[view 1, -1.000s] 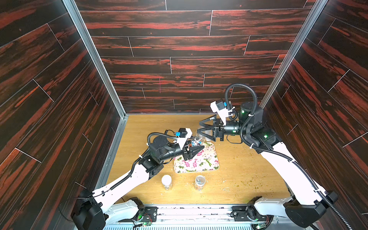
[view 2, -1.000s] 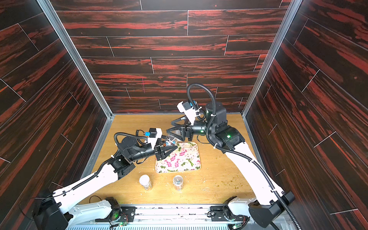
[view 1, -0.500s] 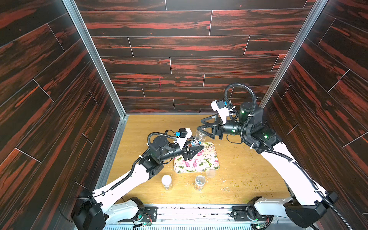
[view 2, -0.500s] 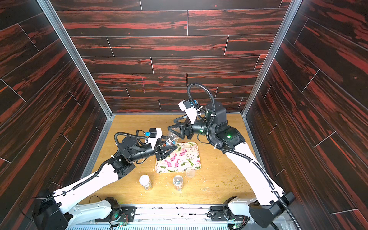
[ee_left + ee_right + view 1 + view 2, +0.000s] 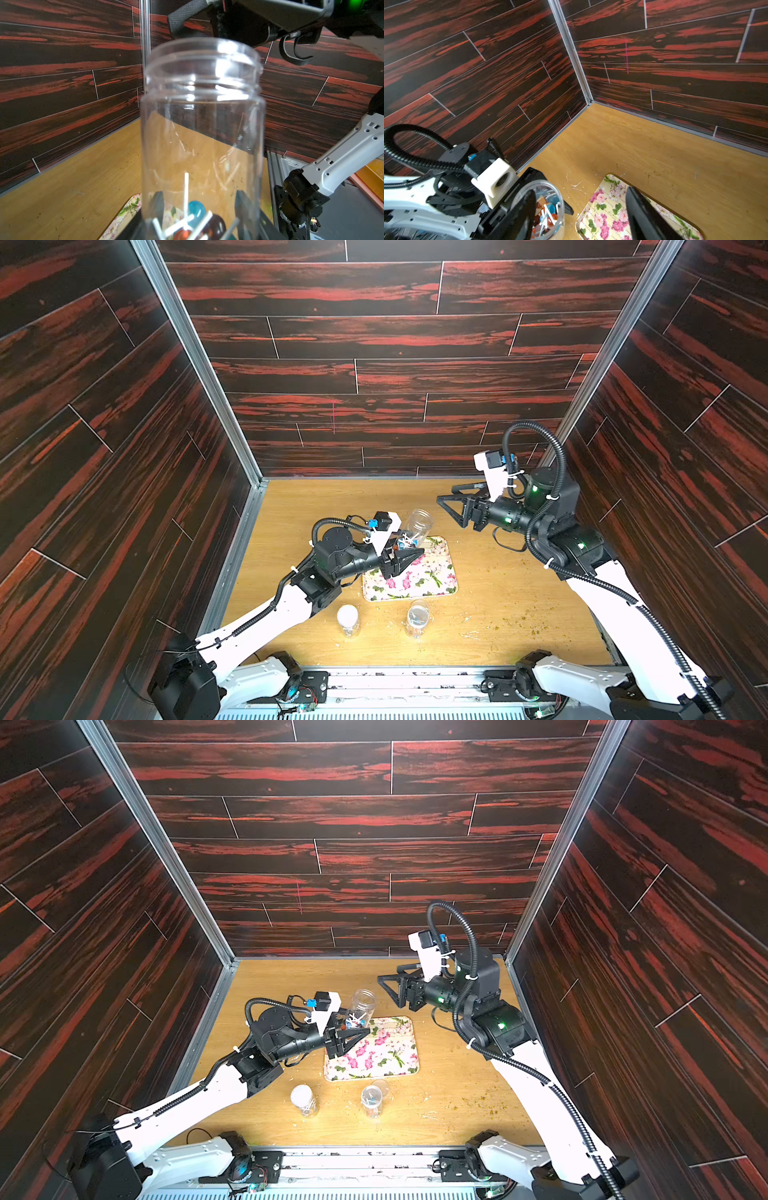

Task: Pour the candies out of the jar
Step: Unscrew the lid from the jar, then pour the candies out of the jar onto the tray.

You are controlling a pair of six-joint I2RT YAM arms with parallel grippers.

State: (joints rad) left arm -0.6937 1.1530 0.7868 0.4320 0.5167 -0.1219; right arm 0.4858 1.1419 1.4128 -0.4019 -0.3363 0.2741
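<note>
Tray [image 5: 440,587], white-top jar [image 5: 347,616] nr held jar [image 5: 417,525]

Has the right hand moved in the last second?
Yes. In both top views the right hand has pulled back from the jar, shifting relative to the floral tray toward the right wall.

The left arm [image 5: 266,612] stretches forward and low, wrist level, and the left tool [image 5: 409,558] has its jaws clamped on the lower part of the jar [image 5: 417,526]. The right arm [image 5: 606,587] is folded at the elbow with its forearm raised. The right tool [image 5: 446,494] hangs in the air, aimed toward the left arm's side, with its jaws spread wide and holding nothing.
</note>
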